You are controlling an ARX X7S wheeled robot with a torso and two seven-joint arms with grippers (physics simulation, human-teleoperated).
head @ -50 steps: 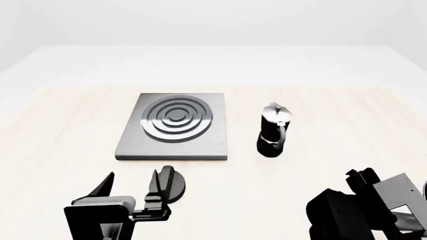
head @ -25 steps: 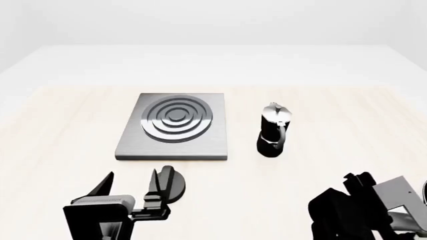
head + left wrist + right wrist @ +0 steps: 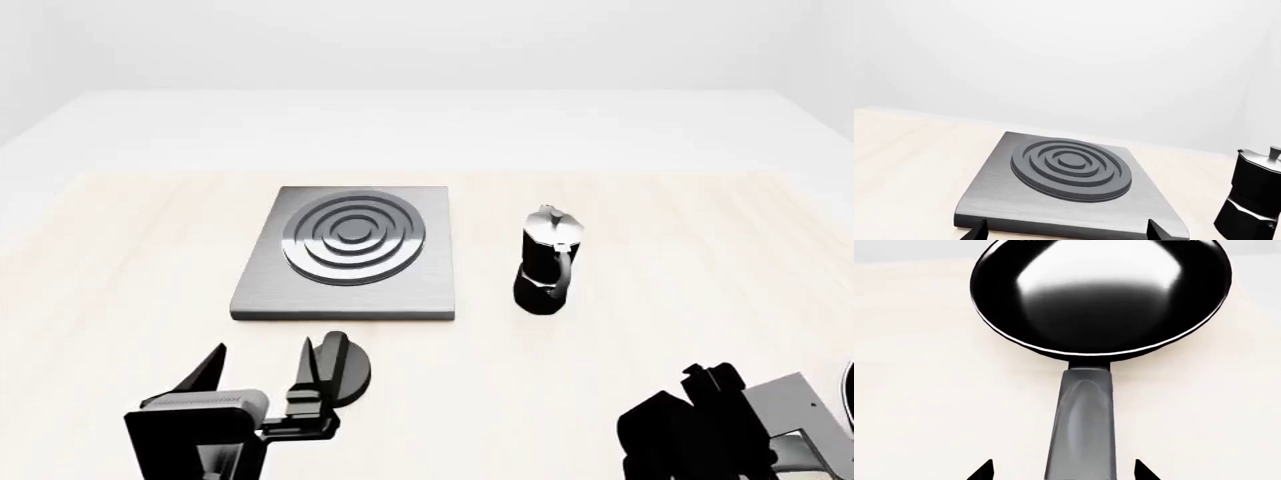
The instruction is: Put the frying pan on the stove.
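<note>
Frying pan (image 3: 1101,295) lying on pale tabletop (image 3: 914,405), filling the upper centre of the right wrist view, dark grey handle running down to the bottom edge. Not yet lifted, not yet on the stove (image 3: 350,262); whole carry and set-down left to do, apparently. Right gripper (image 3: 1062,471) spread, two fingertips at the bottom edge flanking the handle, no contact visible. In the head view, pan barely seen, perhaps a dark sliver at the far right edge; stove at centre left, burner rings bare. Moka pot (image 3: 549,262) standing just right of the stove, apart from it. Left gripper (image 3: 260,375) spread, holding nothing, at lower left, near the stove's front edge. No brands, labels or readable writing anywhere.
</note>
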